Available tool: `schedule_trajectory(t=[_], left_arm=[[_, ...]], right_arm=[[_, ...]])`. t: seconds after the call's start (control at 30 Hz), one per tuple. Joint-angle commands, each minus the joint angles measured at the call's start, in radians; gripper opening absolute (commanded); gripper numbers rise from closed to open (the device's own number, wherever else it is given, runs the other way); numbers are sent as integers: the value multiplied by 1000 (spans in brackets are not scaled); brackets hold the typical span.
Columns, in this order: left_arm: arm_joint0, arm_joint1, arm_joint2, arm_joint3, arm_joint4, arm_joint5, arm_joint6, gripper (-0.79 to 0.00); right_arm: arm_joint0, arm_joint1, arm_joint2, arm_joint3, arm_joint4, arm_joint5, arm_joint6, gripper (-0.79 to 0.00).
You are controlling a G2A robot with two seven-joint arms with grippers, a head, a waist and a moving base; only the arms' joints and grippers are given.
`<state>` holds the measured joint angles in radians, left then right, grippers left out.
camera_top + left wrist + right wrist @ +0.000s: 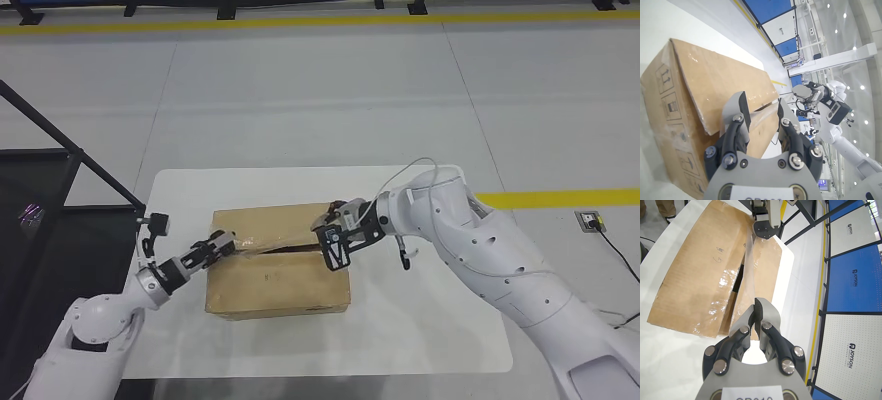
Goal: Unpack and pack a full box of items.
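A brown cardboard box (278, 275) lies in the middle of the white table (430, 330). A strip of clear tape (749, 272) is peeled up off its top seam and stretches tight above the box (702, 275). Under it the two top flaps are slightly parted, with a dark gap showing. My right gripper (755, 311) is shut on one end of the tape, at the box's right end (333, 243). My left gripper (762, 108) is open at the box's left end (222, 243), with a finger on either side of the tape (762, 113).
A black metal frame (40, 180) stands off the table's left side. The table has bare room in front of and to the right of the box. Blue and white panels (853, 279) line the floor beyond the table's edge.
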<state>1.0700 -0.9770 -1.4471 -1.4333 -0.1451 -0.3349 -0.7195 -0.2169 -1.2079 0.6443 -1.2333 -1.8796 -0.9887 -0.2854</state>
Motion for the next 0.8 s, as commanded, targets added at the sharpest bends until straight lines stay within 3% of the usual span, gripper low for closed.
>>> schedule_trajectory(t=[0.0, 0.77], left_arm=[[0, -1, 8, 0, 17, 1, 10, -413], [31, -1, -3, -4, 30, -4, 21, -416]], right_arm=[[-1, 0, 2, 1, -1, 4, 1, -785], [-29, 1, 15, -12, -18, 23, 58, -785]])
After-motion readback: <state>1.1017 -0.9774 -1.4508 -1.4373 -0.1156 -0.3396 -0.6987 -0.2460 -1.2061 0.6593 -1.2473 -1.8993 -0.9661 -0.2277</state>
